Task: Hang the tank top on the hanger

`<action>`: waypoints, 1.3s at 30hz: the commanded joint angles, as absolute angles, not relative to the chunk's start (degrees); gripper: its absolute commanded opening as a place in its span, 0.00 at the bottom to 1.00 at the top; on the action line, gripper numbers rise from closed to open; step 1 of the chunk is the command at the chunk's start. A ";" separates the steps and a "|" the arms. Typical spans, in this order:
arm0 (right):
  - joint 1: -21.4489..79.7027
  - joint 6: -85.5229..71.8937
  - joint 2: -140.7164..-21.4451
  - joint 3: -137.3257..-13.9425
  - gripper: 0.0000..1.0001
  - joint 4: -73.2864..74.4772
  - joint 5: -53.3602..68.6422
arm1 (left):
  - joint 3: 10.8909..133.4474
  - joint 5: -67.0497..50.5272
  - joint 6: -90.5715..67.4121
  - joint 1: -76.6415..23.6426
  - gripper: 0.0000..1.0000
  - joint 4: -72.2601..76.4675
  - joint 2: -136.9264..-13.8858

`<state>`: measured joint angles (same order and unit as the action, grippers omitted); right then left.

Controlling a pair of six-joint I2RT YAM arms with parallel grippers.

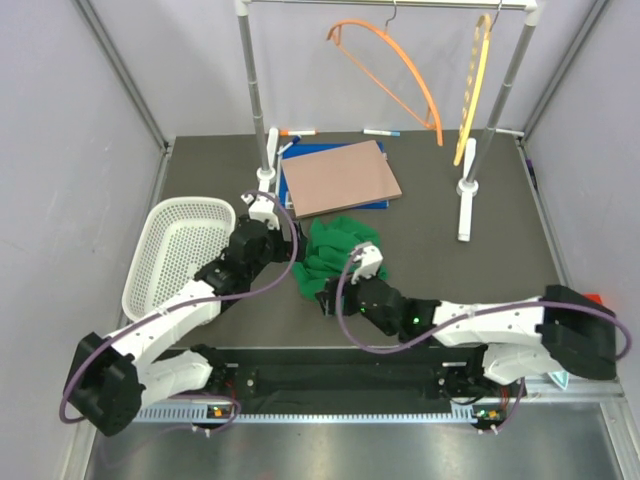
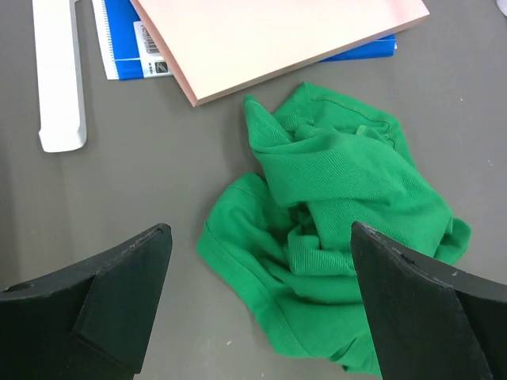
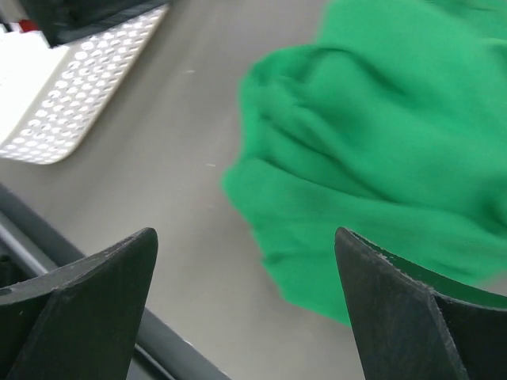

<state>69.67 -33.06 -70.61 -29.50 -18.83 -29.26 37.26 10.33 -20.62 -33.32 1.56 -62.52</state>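
One bright green fabric tank top (image 1: 335, 250) lies bunched, longest front-to-back. Two hangers hang hook-up: thin orange arched hanger (image 1: 410, 65), yellower wavy hanger (image 1: 470, 85). Both wide, empty: left gripper (image 2: 260, 229), right gripper (image 3: 245, 231).

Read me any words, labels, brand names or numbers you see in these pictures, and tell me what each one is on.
Barcode label on the blue notebook: bars and small printing, too small to read.
Two markers at the far side of the table: any print too small to read.
No other text shows.
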 commanded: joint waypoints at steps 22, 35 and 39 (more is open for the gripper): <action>74.62 -37.00 -101.42 -58.35 0.88 5.78 -38.66 | 28.04 14.15 -22.50 -33.31 0.99 6.68 -54.84; 74.45 -39.38 -103.10 -60.03 0.33 13.01 -46.14 | 27.60 14.94 -22.24 -33.31 0.99 6.50 -53.17; 74.00 -37.27 -101.87 -59.94 0.05 12.04 -45.88 | 27.51 15.38 -21.97 -33.22 0.99 6.50 -52.65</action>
<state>73.87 -38.89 -102.91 -58.19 11.55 -43.97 27.79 14.57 -22.61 -33.23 3.09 -54.46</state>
